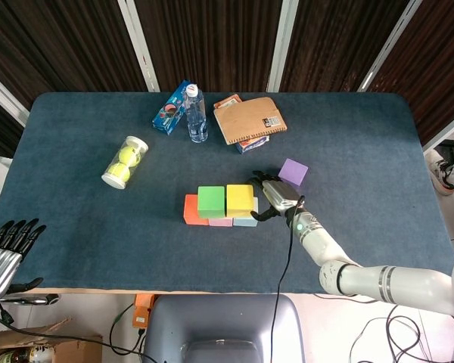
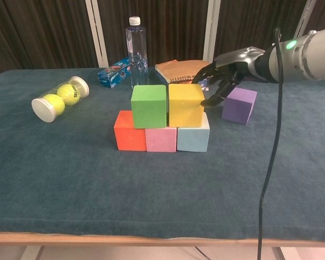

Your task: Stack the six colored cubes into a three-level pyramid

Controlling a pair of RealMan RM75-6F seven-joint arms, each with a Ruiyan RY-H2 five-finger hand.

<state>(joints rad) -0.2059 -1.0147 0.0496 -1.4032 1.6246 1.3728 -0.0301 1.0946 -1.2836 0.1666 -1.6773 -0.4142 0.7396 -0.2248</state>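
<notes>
- right hand [image 2: 223, 76]: black fingers, silver-grey metal back shell, smooth and rounded
- right forearm [image 1: 315, 238]: light grey/white tube, green LED lit near wrist; also seen in chest view
- dark band rings at the joint further up the right arm, white housing beyond
- thin black cable [image 2: 271, 146] hangs from the wrist area, runs down past the table edge
- left hand [image 1: 6, 249]: black fingers, ribbed silver palm housing, black cabling below it
</notes>
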